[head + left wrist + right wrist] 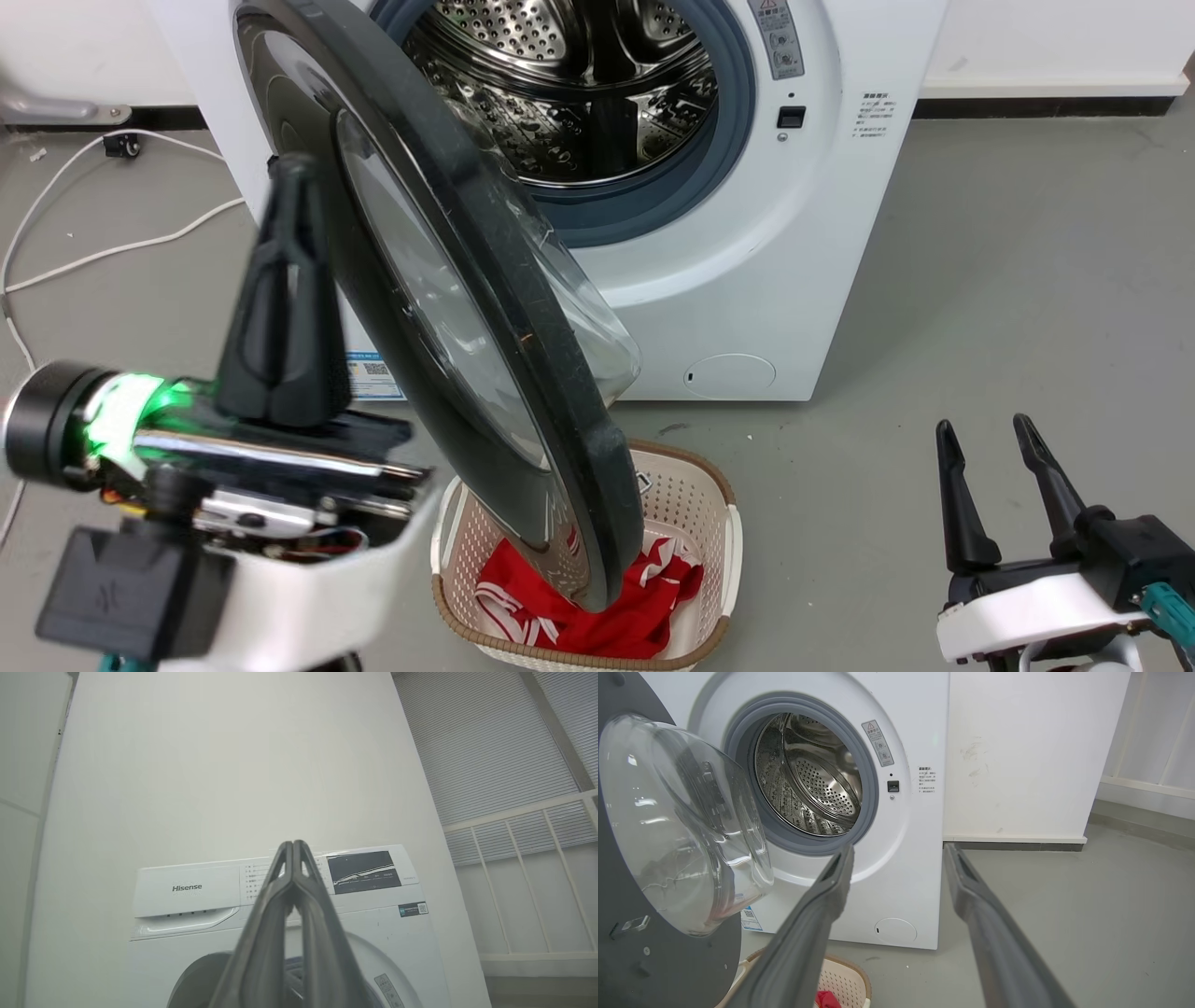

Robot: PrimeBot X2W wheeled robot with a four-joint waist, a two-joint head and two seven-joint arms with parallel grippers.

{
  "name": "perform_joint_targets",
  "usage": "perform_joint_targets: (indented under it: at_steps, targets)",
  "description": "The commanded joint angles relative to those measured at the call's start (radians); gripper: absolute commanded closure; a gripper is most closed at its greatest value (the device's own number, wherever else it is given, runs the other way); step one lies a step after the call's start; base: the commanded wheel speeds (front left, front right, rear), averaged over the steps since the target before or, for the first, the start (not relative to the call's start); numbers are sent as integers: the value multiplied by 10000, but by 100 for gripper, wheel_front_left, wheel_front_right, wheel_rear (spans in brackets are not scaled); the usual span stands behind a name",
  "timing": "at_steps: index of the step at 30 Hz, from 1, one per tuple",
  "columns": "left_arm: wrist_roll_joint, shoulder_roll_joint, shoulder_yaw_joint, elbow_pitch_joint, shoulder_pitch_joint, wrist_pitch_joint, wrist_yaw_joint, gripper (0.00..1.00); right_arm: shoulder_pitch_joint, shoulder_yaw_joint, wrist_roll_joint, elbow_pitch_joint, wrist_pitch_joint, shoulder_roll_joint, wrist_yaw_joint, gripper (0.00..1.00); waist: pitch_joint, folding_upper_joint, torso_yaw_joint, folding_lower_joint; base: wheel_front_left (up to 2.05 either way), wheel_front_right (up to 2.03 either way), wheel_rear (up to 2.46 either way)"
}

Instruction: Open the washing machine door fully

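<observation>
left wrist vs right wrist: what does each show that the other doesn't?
Left wrist: control panel, drawer, shut left gripper. Right wrist: drum, door, basket, floor, open right gripper. Both: the washing machine front and its warning sticker.

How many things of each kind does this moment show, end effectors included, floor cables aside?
washing machine: 1
washing machine door: 1
laundry basket: 1
red cloth heap: 1
end effectors: 2 (left end effector shut, right end effector open)
Total: 6
</observation>
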Motion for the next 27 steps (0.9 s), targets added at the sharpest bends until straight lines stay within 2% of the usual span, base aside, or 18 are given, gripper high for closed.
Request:
perform_joint_targets:
  at_steps: [1,5,6,13,21,27]
  targets:
    - [-24,2,-196,-162,-183,-14,-51,100,-140,-1,42,3,0,36,-5,0,21,0,1,-1,0,0,0]
    - [-312,-10,-1446,-375,-347,-10,-232,100,-167,28,98,30,14,36,-5,0,66,0,-18,-1,0,0,0]
    - [-704,-6,-2414,-2,-40,7,-316,100,-150,42,127,78,57,36,-5,0,61,0,-36,-1,0,0,0]
    - [-1681,142,-4035,1064,905,811,-357,100,-115,66,197,174,88,36,-5,0,60,0,-67,-1,0,0,0]
    - [-2153,474,-4457,2497,1645,2026,-287,100,-110,76,282,246,123,36,-5,0,136,0,21,-1,0,0,0]
    - [-2117,427,-4359,3412,1358,2158,-51,100,-225,170,289,301,153,36,-3,0,197,0,3,-1,0,0,0]
